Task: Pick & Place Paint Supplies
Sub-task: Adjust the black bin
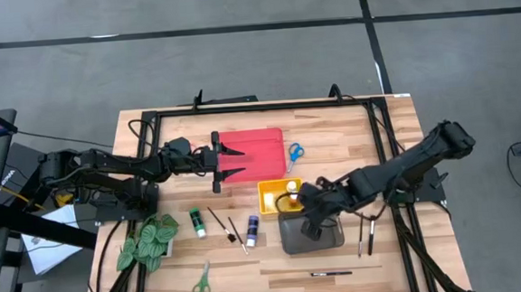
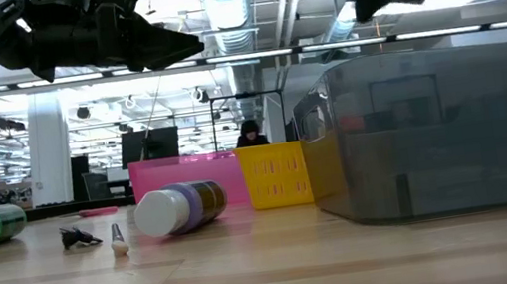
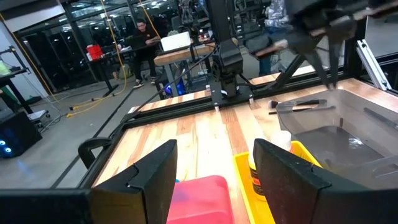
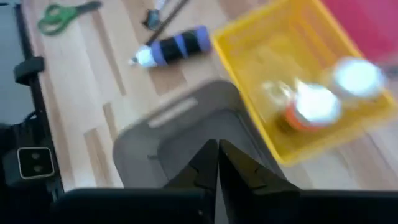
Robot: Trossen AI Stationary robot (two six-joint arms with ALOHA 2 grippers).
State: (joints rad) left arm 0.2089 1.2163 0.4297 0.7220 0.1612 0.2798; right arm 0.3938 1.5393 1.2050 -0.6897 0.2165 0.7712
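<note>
My left gripper [image 1: 222,163] hangs open over the left edge of the red tray [image 1: 259,151]; in its wrist view [image 3: 211,177] the fingers frame the red tray [image 3: 200,198] and the yellow tray [image 3: 244,169]. My right gripper [image 1: 312,222] is shut and empty above the grey tray [image 1: 325,240], seen also in its wrist view [image 4: 217,158]. The yellow tray [image 4: 249,56] holds small bottles [image 4: 314,107]. A green bottle [image 1: 197,222], a purple bottle [image 1: 252,228], two brushes [image 1: 218,219] and green scissors [image 1: 201,281] lie flat on the table. Blue scissors [image 1: 295,151] lie right of the red tray.
A leafy fake plant [image 1: 147,243] sits near the table's left edge. Two more brushes [image 1: 366,236] lie right of the grey tray, and another one [image 1: 332,273] lies near the front edge. A black frame [image 1: 267,107] borders the table. A person [image 2: 250,134] sits far behind.
</note>
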